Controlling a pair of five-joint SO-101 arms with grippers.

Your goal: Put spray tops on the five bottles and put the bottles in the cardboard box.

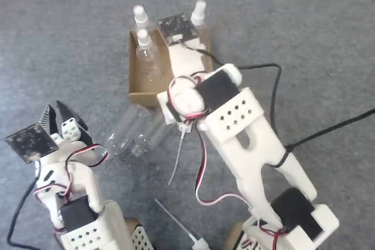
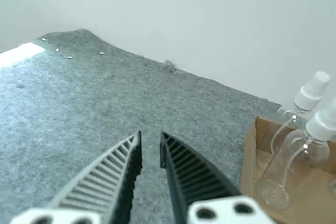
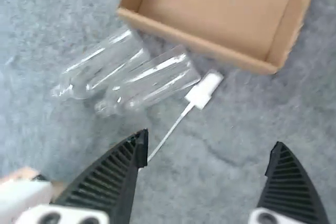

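High view: beside the cardboard box (image 1: pixel 133 68), two uncapped bottles (image 3: pixel 149 80) are laid on the table (image 1: pixel 293 39) near the wide-spread right pincer (image 3: pixel 210 141); the left pincer (image 2: pixel 150 136) is held barely parted, empty. Judged light, slick and crushable, the bottles are best taken mid-body, and the small spray top (image 3: pixel 206 88) beside them by its head.

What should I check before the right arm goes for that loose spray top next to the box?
1. Right gripper open and empty: ok.
2. Spray top lying loose on the carpet: ok.
3. Two lying bottles upright and ready for capping: not ok, both on their sides, without tops.
4. Cardboard box has bare floor left: ok.
5. Three topped bottles all inside the box: ok.
6. Left gripper empty, over bare carpet: ok.
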